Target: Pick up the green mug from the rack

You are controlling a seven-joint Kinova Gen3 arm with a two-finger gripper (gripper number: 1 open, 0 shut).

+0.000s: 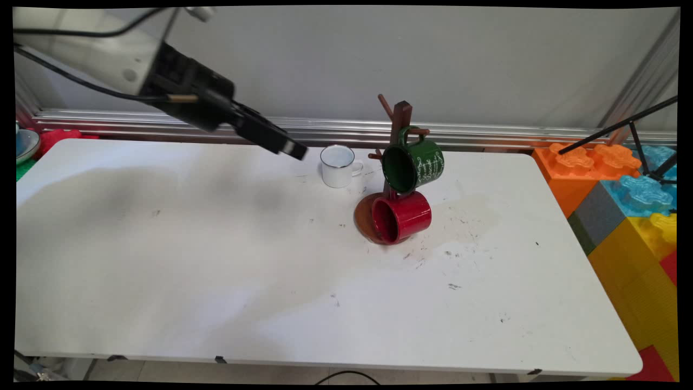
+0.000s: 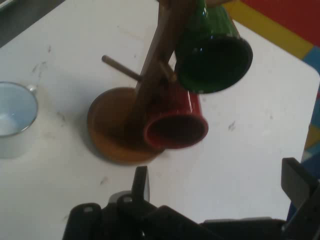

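Your gripper [image 2: 220,182] hangs in the air above the table [image 1: 216,281], holding nothing; its two fingers [image 2: 141,182] stand well spread, one low at the hand view's middle, the other at its right edge. In the main view your gripper [image 1: 295,149] points down and to the right from the upper left, its tip just left of the white mug [image 1: 338,166] and above the table's far part. Nearest ahead of the fingers in the hand view is the red mug [image 2: 177,125], hanging low on the rack [image 2: 150,95] with its mouth turned toward you, over the rack's round wooden base. Above it hangs the green mug [image 2: 215,50], tilted, mouth also toward you, on a higher peg. A bare peg sticks out on the rack's other side. The white mug stands upright on the table, apart from the rack, at the hand view's left edge. Farther off, past the table's right end, you see stacked coloured blocks [image 1: 628,206].
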